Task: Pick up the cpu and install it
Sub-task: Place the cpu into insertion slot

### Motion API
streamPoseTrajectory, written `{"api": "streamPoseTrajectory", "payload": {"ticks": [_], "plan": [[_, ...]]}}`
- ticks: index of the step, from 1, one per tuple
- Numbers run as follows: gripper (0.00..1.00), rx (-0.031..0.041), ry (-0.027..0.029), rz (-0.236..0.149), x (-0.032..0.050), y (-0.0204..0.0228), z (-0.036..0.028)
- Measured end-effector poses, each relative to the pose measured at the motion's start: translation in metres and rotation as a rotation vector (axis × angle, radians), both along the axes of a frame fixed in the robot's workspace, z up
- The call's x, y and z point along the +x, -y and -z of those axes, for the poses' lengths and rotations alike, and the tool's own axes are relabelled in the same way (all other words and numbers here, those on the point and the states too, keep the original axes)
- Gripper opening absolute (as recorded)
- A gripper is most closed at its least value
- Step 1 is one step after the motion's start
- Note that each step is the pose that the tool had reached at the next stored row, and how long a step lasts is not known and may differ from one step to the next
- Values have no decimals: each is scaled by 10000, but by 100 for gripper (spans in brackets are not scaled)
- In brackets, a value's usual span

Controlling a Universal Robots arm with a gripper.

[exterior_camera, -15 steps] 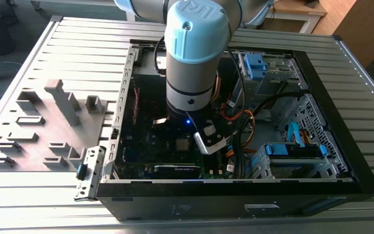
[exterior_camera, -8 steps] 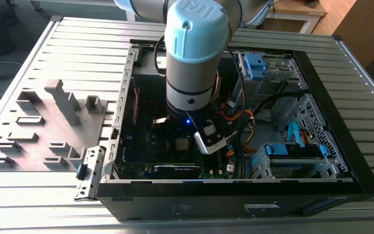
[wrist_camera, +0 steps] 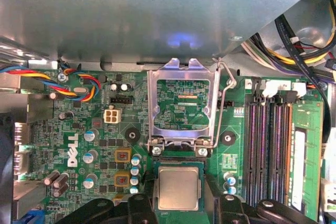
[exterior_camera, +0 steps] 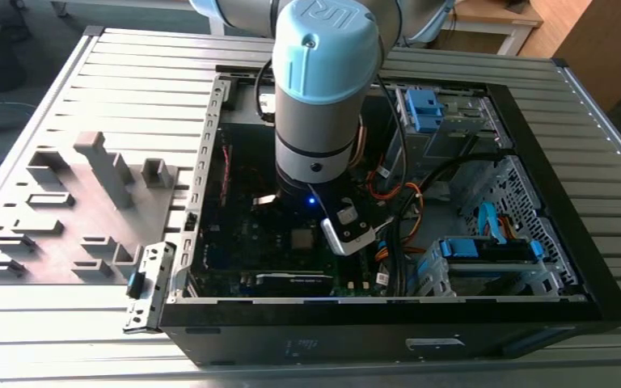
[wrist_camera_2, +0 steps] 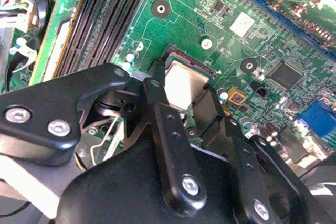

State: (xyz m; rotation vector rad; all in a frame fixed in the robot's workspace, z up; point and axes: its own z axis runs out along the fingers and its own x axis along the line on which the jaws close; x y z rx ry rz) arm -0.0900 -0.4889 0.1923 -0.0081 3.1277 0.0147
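In the first wrist view, from left to right, come one of the fingers (wrist_camera: 139,207), the cpu (wrist_camera: 178,187) held just over its socket (wrist_camera: 178,163), the other finger, and then the memory slots (wrist_camera: 268,150). The tool (wrist_camera: 181,209) straddles the cpu with its jaws closed on two edges, and I judge it grips the chip. The load plate (wrist_camera: 184,103) stands raised just beyond, leaving the chip uncovered.

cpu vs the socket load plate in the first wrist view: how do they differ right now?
The cpu is a solid pale lid. The load plate is an open frame, with green motherboard showing through its window. The cpu is held just over the socket, while the load plate is swung open, off the socket. The cpu is the smaller of the two. Both are silvery metal and roughly square.
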Motion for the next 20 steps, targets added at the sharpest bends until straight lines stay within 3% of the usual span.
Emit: {"api": "streamPoseTrajectory", "payload": {"ticks": [20], "plan": [[46,1,0,369,2,14,18]]}}
